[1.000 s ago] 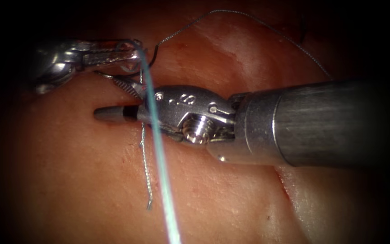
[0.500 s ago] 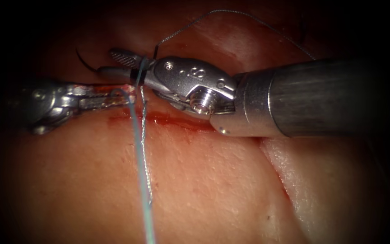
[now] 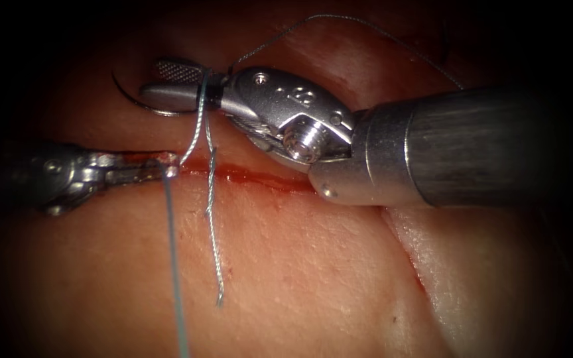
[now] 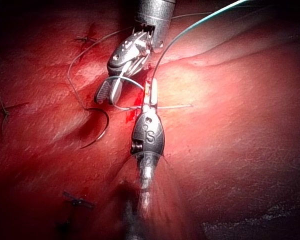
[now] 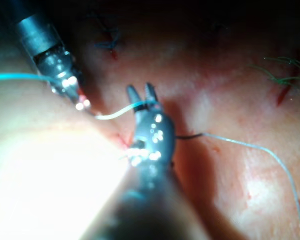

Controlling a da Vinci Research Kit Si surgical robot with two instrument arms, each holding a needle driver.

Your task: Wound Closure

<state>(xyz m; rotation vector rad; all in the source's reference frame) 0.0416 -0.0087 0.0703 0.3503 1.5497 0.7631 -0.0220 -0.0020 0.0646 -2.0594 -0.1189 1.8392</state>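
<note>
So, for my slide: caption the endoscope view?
Left tool holds thread looped around right tool's open jaws; needle lies free.

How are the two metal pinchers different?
The left tool has its jaws shut on the thread. The right tool has open jaws that hold nothing, with thread draped across them. The left tool sits at the cut. The right tool lies beyond it, by the free needle on the tissue. Both are shiny metal.

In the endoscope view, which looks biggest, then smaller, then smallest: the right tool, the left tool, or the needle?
1. right tool, largest, though it may be nearer the camera.
2. left tool.
3. needle, a thin curve lying on the tissue.
</note>
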